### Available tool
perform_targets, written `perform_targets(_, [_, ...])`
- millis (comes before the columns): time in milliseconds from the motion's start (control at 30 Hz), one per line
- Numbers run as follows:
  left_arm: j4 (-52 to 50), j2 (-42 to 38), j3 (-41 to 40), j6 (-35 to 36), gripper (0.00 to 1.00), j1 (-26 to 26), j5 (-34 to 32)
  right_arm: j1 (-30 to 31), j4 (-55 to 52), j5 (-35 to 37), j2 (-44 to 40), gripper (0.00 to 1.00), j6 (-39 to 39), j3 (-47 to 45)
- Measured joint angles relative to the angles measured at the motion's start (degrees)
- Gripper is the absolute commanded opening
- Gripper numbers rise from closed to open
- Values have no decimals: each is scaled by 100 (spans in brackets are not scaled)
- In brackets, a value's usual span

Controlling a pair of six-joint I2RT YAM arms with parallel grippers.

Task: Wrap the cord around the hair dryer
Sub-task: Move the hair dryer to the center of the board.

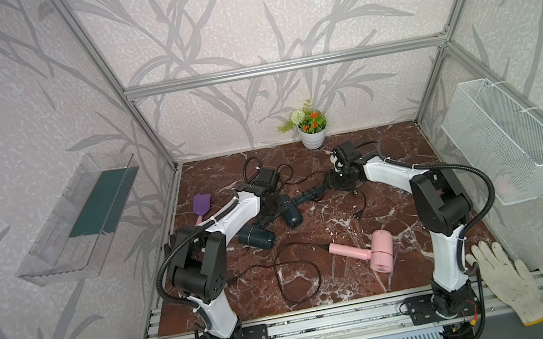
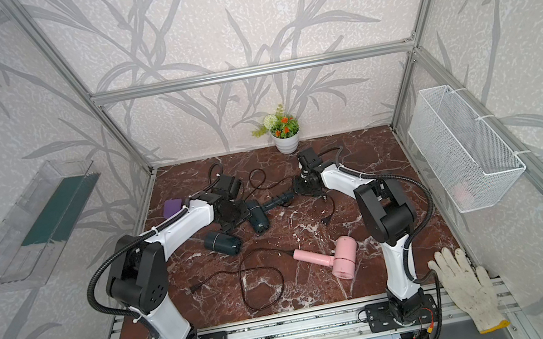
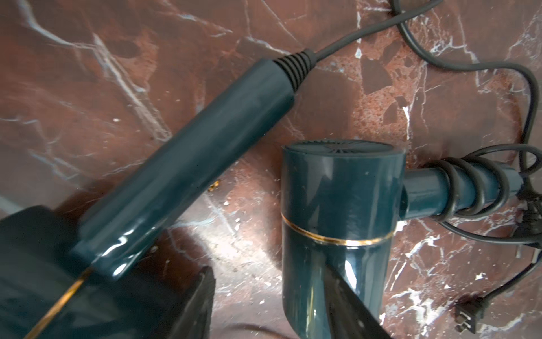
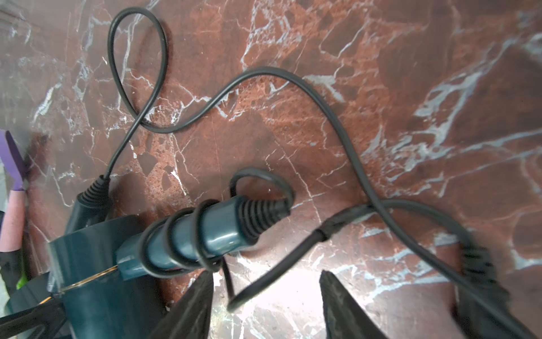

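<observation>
The dark blue-green plastic hair dryer (image 3: pixel 337 205) lies on the red marble surface (image 4: pixel 381 102) between the hands, its thin black cord (image 4: pixel 259 171) looped a few times round the handle (image 4: pixel 218 226), but the left hand (image 3: pixel 268 267) and right hand (image 4: pixel 267 274) are both spread apart, holding nothing, so the loose loops could slide off.

The tabletop (image 1: pixel 356 276) is red-brown marble pattern with white veins. In a top view, a flower pot (image 1: pixel 312 133), white, stands upper centre against the back wall. A purple brush (image 1: pixel 201 205) with a pink handle lies centre-left. A white glove (image 1: pixel 505 282) lies lower right, across the front rail. A wire basket (image 1: pixel 506 140) hangs on the right wall. A clear tray (image 1: pixel 82 219) with a dark green liner hangs on the left.
</observation>
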Motion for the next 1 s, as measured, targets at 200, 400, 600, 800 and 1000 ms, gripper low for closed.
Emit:
perform_targets(200, [98, 140, 31, -22, 60, -20, 114, 0, 57, -31, 83, 56, 107, 0])
perform_targets(400, [94, -4, 33, -26, 62, -101, 114, -39, 63, -50, 118, 50, 190, 0])
perform_targets(600, [50, 15, 428, -22, 69, -247, 116, -52, 59, -61, 221, 47, 190, 76])
perform_targets(800, [0, 555, 990, 35, 74, -317, 111, -52, 55, -63, 439, 25, 186, 234])
perform_targets(1000, [-234, 1180, 1322, 236, 70, -321, 92, 22, -125, 35, 483, 8, 20, 358])
